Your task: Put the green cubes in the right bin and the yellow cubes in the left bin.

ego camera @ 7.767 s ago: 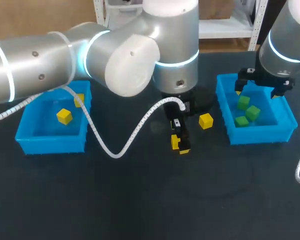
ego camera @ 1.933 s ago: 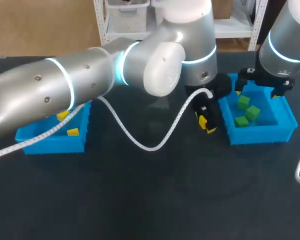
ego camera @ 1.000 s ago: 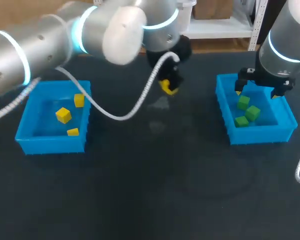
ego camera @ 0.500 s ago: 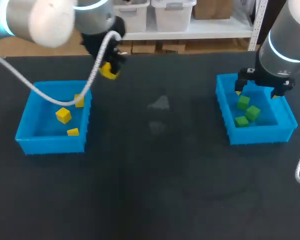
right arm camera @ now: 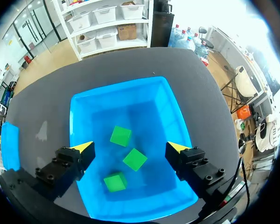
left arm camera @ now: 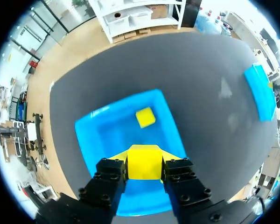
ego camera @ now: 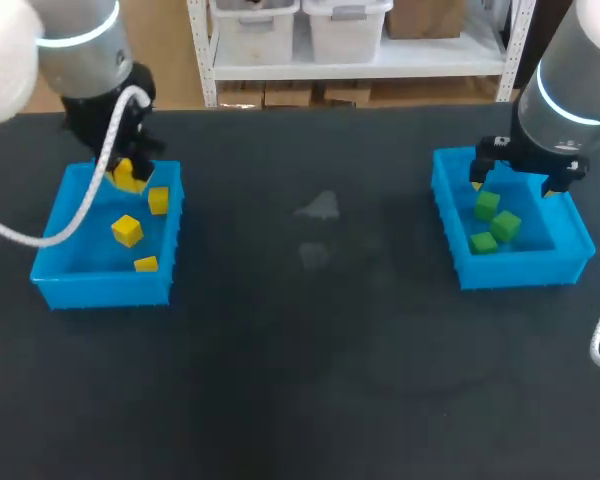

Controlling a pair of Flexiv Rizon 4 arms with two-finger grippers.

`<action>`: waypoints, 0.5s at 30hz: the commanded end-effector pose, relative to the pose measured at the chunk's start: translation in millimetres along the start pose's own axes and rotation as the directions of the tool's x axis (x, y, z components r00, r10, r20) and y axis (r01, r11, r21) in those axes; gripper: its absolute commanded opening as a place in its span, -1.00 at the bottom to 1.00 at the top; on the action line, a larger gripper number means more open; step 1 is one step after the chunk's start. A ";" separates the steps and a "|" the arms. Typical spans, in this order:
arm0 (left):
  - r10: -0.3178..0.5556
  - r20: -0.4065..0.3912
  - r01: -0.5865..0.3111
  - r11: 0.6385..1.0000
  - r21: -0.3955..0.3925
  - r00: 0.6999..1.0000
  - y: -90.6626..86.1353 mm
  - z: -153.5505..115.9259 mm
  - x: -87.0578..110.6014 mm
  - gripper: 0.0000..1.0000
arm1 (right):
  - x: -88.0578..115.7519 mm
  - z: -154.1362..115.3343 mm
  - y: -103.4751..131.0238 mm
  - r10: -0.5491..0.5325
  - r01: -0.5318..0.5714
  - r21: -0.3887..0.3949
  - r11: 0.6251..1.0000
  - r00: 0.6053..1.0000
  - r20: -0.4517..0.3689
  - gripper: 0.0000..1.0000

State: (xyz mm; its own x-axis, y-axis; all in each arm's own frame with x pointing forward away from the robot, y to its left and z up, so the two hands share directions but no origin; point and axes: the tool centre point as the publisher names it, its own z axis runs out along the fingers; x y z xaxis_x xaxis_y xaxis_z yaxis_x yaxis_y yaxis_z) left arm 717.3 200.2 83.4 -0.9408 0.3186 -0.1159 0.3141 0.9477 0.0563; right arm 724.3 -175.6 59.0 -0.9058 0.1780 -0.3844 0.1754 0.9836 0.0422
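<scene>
The left gripper (left arm camera: 143, 157) hangs over the left bin (ego camera: 100, 292). Its two fingers press on opposite sides of a yellow cube (left arm camera: 143, 164), so the jaws stand only as wide as the cube they hold. In the head view this cube sits above the far part of the bin, just inside the far wall and clear of the floor. Three loose yellow cubes lie on the floor of the same bin, all apart from one another: one (ego camera: 159, 200) by the far right corner, one (ego camera: 127, 231) near the middle and turned at an angle, and one (ego camera: 146, 264) close to the near wall. In the left wrist view one of them lies ahead of the fingers. The right gripper (right arm camera: 129, 148) hovers above the right bin (right arm camera: 78, 106) with its jaws spread wide and nothing between them. Its yellow tips stand well apart, one toward each side wall of the bin. Three green cubes rest on that bin's floor below it: one (right arm camera: 120, 135) farther ahead, one (right arm camera: 134, 159) in the middle, and one (right arm camera: 115, 182) nearest the wrist. They lie close together, but I cannot tell whether they touch. The two blue bins stand well apart at opposite ends of the dark table (ego camera: 310, 350).
</scene>
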 end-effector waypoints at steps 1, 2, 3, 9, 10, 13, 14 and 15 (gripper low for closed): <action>-0.012 0.137 0.012 1.000 0.006 0.991 3.7 8.6 31.8 -1.00 | 1.2 -0.3 -0.5 0.001 -0.001 0.000 1.000 1.000 0.004 1.00; -0.015 0.135 0.014 1.000 0.010 0.991 3.6 9.4 32.0 -1.00 | 1.2 -0.3 -0.5 0.001 -0.001 0.000 1.000 1.000 0.004 1.00; -0.024 0.138 0.022 1.000 0.020 0.990 3.4 10.2 32.1 -0.92 | 1.2 -0.3 -0.5 0.001 -0.001 0.000 1.000 1.000 0.004 1.00; -0.032 0.127 0.028 0.999 0.029 0.991 2.8 14.5 28.2 1.00 | 1.2 -0.3 -0.5 0.001 -0.001 0.000 1.000 1.000 0.004 1.00; -0.031 0.128 0.027 0.999 0.030 0.991 2.5 14.5 27.1 1.00 | 1.2 -0.3 -0.5 0.001 -0.001 0.000 1.000 1.000 0.004 1.00; -0.022 0.130 0.018 0.999 0.033 0.991 1.1 14.3 23.6 1.00 | 1.2 -0.3 -0.5 0.001 -0.001 0.000 1.000 1.000 0.004 1.00; -0.023 0.132 0.018 0.999 0.037 0.991 0.8 14.0 22.8 1.00 | 1.2 -0.3 -0.5 0.001 -0.001 0.000 1.000 1.000 0.004 1.00; -0.024 0.132 0.018 0.999 0.042 0.991 0.4 13.8 22.1 1.00 | 1.2 -0.3 -0.5 0.001 -0.001 0.000 1.000 1.000 0.004 1.00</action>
State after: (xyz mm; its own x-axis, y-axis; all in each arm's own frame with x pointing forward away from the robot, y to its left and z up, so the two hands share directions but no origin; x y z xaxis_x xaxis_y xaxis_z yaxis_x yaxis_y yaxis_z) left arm 699.5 206.8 67.7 -0.9258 0.2956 -0.2356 0.2997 0.9538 0.0190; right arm 724.3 -175.6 59.0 -0.9058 0.1780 -0.3844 0.1754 0.9836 0.0422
